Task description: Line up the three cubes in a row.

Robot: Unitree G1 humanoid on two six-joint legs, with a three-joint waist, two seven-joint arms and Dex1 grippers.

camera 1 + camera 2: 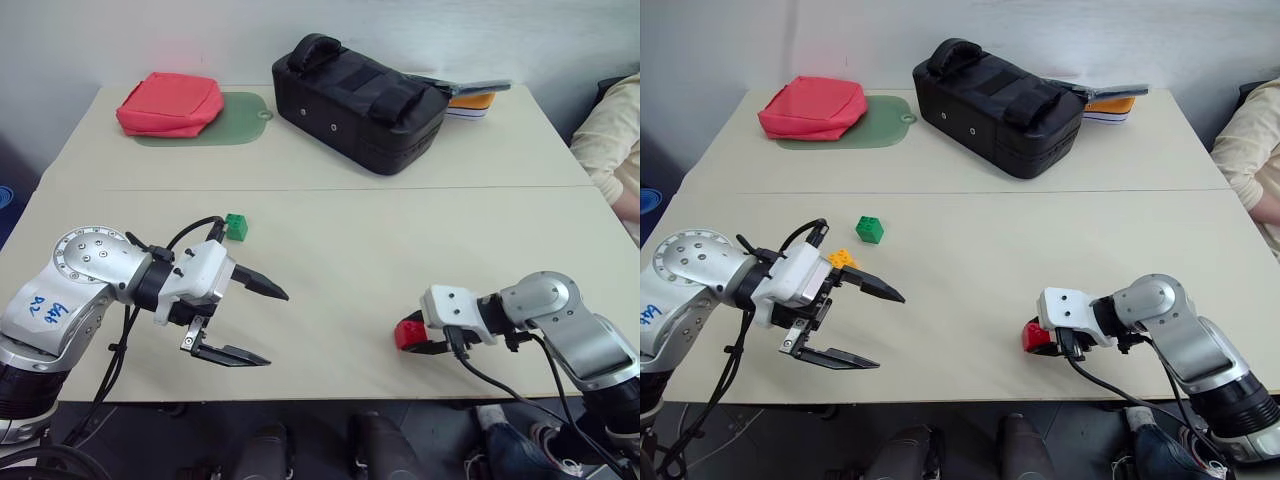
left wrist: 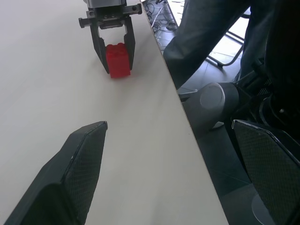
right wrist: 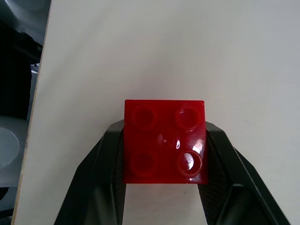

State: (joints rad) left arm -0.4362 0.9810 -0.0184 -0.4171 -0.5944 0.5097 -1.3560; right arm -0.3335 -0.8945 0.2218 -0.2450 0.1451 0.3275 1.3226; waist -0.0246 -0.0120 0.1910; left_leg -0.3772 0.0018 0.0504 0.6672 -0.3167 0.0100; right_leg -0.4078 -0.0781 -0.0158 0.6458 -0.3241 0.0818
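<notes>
A: Status?

B: I'm opening the right gripper around the red cube [image 3: 164, 141], lower right of the frame by the near table [image 1: 330, 270] edge; can't tell if it's touching the top. Left gripper [image 1: 255, 325] is hanging wide, gripping nothing, lower left.

A: The others?

B: Yellow-orange cube [image 1: 842, 258] is sitting just behind that left gripper, green cube [image 1: 869, 229] just beyond it, centre-left. Red's sitting well apart from both. No row yet, I'm judging placement mostly ahead.
</notes>
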